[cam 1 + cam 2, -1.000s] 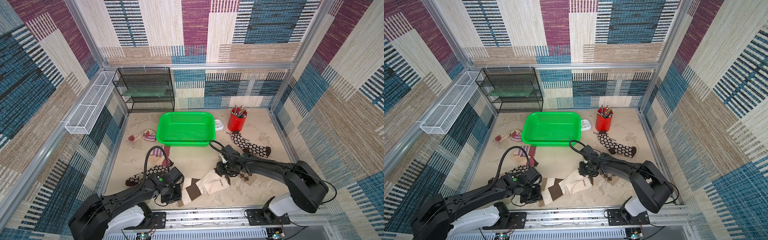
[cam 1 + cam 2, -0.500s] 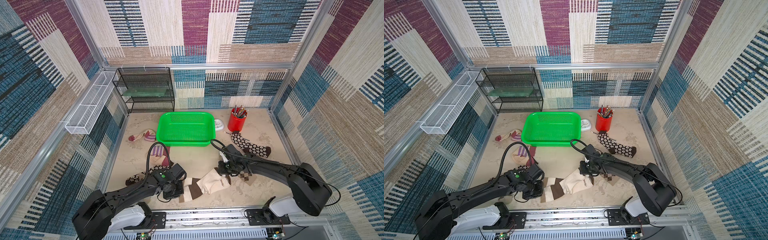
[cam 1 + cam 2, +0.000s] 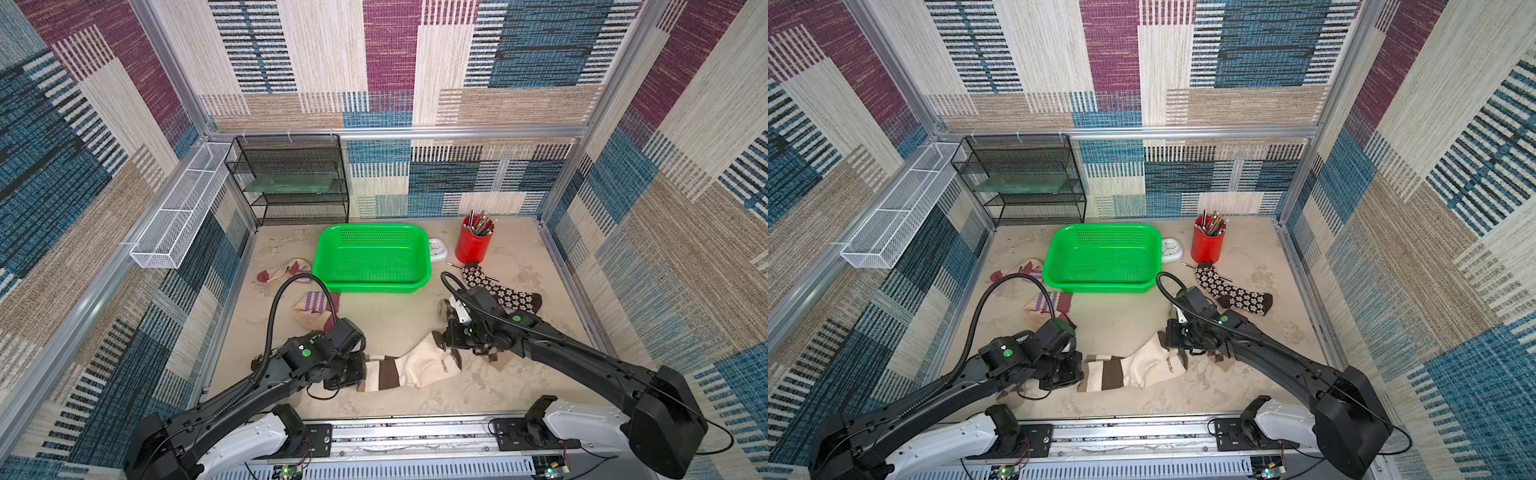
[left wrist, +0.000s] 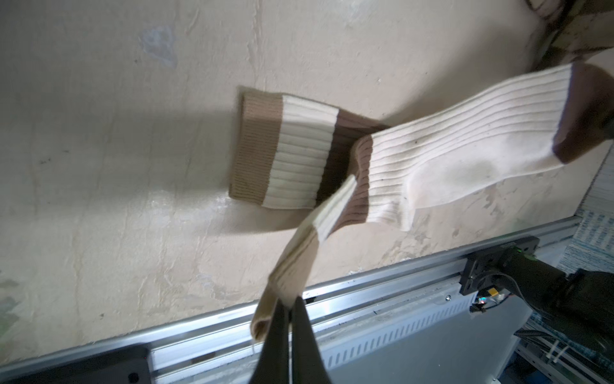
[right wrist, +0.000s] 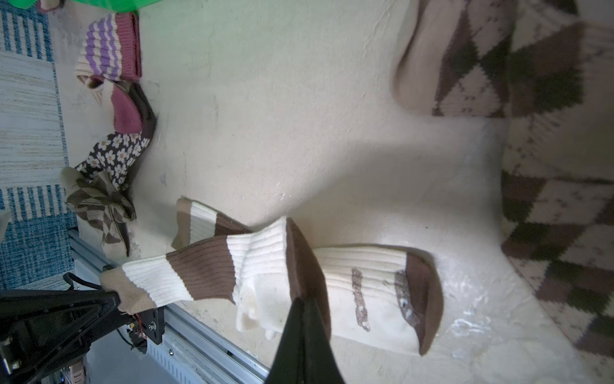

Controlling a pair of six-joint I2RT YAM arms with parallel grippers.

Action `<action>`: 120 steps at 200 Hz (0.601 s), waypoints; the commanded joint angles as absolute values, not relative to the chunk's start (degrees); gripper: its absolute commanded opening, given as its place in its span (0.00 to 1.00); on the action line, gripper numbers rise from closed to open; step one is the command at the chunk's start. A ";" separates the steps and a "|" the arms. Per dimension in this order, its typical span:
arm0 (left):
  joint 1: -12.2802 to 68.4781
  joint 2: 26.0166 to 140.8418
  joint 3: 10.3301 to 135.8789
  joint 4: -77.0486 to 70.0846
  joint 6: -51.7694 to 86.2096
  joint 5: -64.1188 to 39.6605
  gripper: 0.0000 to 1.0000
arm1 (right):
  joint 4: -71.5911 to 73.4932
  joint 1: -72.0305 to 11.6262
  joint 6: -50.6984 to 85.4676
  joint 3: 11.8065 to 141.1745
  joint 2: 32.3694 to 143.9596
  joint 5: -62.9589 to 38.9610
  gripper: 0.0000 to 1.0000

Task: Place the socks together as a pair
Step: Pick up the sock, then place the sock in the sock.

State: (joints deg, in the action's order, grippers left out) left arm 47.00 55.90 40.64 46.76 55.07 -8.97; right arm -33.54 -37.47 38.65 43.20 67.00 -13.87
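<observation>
You have one cream sock with brown bands [image 4: 465, 143] lifted at both ends above the table [image 3: 399, 320]. The left gripper [image 4: 288, 307] is clamped on its tan cuff, and the right gripper [image 5: 304, 301] is pinched tight on its dark brown toe. The ribbed knit twists and sags a little between them.

Its matching sock [image 5: 375, 286] lies flat just beneath, near the front rail. It has the same tan cuff, cream and brown bands and brown toe (plus brownish marks across the sole).

Around them you can see a tan-brown argyle sock [image 5: 481, 66] beside the right arm and a daisy sock [image 3: 503, 293] just in front of the red cup [image 3: 473, 251]. A purple-striped sock [image 3: 313, 305] sits crumpled by the near left corner of the green basket [image 3: 374, 227].

The basket sits mid-table toward the back. The red cup to its right is packed with pencils [image 3: 480, 220]. The black mesh shelf [image 3: 291, 162] in the back left corner carries a flat green sheet [image 3: 291, 183]. A white wire basket [image 3: 174, 216] hangs on the left wall.
</observation>
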 commanded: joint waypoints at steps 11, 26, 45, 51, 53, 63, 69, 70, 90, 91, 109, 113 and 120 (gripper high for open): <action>46.93 58.12 45.70 49.45 51.84 -7.98 0.00 | -39.34 -37.31 41.41 43.58 63.37 -14.50 0.00; 46.67 59.52 48.09 49.64 50.76 -8.12 0.00 | -41.41 -36.71 41.83 43.81 61.91 -14.76 0.00; 46.52 60.92 50.27 49.94 49.85 -8.81 0.00 | -43.83 -36.13 41.94 44.36 60.05 -15.01 0.00; 46.51 61.21 50.76 49.97 49.74 -9.11 0.00 | -44.55 -35.89 41.94 44.51 59.48 -14.99 0.00; 46.50 61.25 50.95 50.00 49.70 -9.26 0.00 | -44.67 -35.84 41.95 44.55 59.30 -15.02 0.00; 46.49 61.52 51.49 49.86 49.57 -10.08 0.00 | -45.26 -35.31 41.62 44.55 58.38 -15.11 0.00; 46.46 61.63 51.60 49.85 49.73 -10.48 0.00 | -45.35 -34.97 41.35 44.41 57.90 -15.27 0.00; 46.43 61.67 51.69 49.84 49.74 -10.56 0.00 | -45.35 -34.93 41.28 44.35 57.82 -15.32 0.00; 46.45 60.91 52.34 49.86 50.22 -11.34 0.00 | -45.63 -33.61 40.74 44.33 56.79 -16.61 0.00; 46.47 60.82 52.36 49.89 50.25 -11.34 0.00 | -45.67 -33.55 40.72 44.31 56.79 -16.70 0.00; 46.40 60.12 53.19 50.72 50.58 -11.20 0.00 | -46.79 -32.98 40.61 44.80 56.52 -17.86 0.00; 46.41 60.21 53.30 50.81 50.47 -11.29 0.00 | -47.03 -32.96 40.52 44.83 56.55 -18.07 0.00; 46.40 60.49 53.46 50.98 50.46 -11.65 0.00 | -47.43 -32.87 40.59 44.96 56.58 -18.30 0.00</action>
State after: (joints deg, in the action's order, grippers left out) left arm 46.50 60.47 52.53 49.45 50.81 -10.70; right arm -45.45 -33.12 41.08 44.23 56.82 -16.40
